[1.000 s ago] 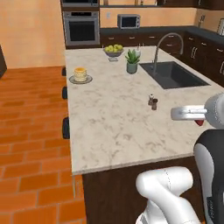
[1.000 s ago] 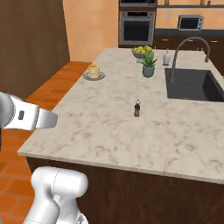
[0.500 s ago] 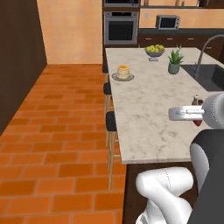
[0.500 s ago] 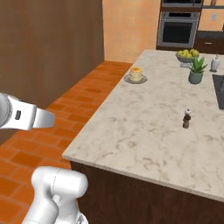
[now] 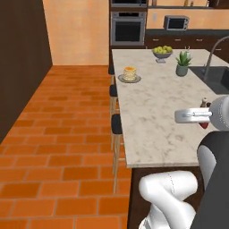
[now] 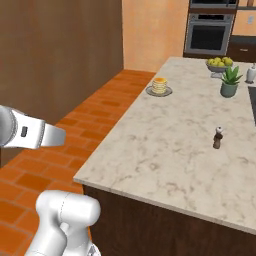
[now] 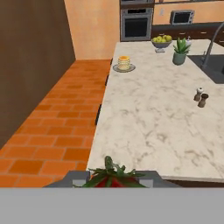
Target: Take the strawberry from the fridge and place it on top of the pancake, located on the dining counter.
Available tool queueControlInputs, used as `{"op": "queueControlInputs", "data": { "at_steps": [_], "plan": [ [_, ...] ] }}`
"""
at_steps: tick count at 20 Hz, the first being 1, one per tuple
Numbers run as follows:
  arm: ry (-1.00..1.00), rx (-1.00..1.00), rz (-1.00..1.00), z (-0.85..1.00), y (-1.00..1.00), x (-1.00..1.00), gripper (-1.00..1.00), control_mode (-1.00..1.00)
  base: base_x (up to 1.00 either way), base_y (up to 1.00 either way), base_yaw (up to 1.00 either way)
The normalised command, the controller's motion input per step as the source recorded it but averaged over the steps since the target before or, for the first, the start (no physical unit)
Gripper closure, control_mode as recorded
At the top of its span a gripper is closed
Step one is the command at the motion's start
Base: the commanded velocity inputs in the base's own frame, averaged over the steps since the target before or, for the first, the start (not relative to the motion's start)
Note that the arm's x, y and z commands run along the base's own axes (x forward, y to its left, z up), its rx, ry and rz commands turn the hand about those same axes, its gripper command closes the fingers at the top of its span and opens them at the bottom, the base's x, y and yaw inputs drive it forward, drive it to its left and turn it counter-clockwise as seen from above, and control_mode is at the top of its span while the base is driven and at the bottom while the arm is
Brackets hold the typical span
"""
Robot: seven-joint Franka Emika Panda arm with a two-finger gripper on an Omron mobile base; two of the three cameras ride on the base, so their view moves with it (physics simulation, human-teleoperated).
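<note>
At the bottom of the hand view, the strawberry [image 7: 111, 178] shows its green leaves and a bit of red, with my gripper [image 7: 113, 181] shut on it just short of the near edge of the dining counter [image 7: 148, 113]. The pancake [image 7: 124, 62] is a golden stack on a grey plate [image 7: 117, 68] at the counter's far left side. It also stands on the beige counter [image 5: 152, 107] as the pancake [image 5: 129, 73] in the left base view, and as the pancake [image 6: 159, 85] on the counter [image 6: 165, 145] in the right base view. The fridge is out of view.
On the counter stand a bowl of yellow fruit [image 5: 162, 51], a potted plant [image 5: 182, 66] and small shakers [image 7: 201, 97]. A dark sink [image 5: 219, 75] is at its right. Black stools [image 5: 115, 123] line its left side above the brick floor [image 5: 58, 134]. An oven [image 5: 128, 27] is at the back.
The whole picture has shifted: the base has moved, so the counter now lies further right and more brick floor and brown wall show at left. The arm keeps its pose.
</note>
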Motion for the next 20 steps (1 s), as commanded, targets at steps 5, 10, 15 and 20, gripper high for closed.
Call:
{"op": "queueControlInputs", "data": {
  "at_steps": [5,10,15,20],
  "plan": [
    [0.0,0.0,0.0,0.0,0.0,0.0,1.0,1.0,-0.69,0.76,0.0],
    [0.0,0.0,0.0,0.0,0.0,0.0,1.0,1.0,-1.0,-0.73,-0.01],
    [0.0,0.0,0.0,0.0,0.0,0.0,1.0,1.0,-0.64,0.6,0.05],
    [0.0,0.0,0.0,0.0,0.0,0.0,1.0,1.0,0.23,0.95,0.34]
  ]
}}
